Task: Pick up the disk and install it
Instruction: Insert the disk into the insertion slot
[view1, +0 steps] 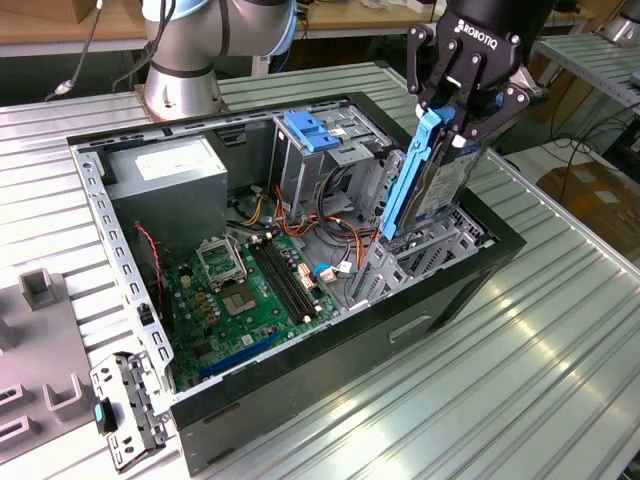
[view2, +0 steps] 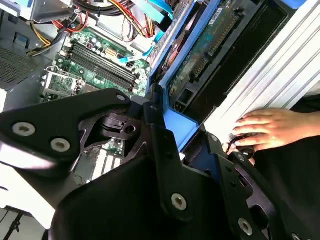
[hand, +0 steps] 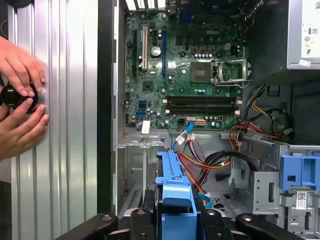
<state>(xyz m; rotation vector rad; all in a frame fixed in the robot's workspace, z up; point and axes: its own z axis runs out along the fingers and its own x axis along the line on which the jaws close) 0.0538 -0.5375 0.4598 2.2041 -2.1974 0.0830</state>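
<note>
While gripper (view1: 456, 122) clamps disk (view1: 440, 180) nearly upright | lower edge at bay (view1: 462, 238) mouth | cables (view1: 338, 232) close beside

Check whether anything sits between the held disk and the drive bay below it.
Nothing visible does. The end effector is shut on the disk, which stands upright with its lower edge at the grey drive bay. The orange and black cables lie beside the bay, toward the motherboard, not under the disk.
</note>
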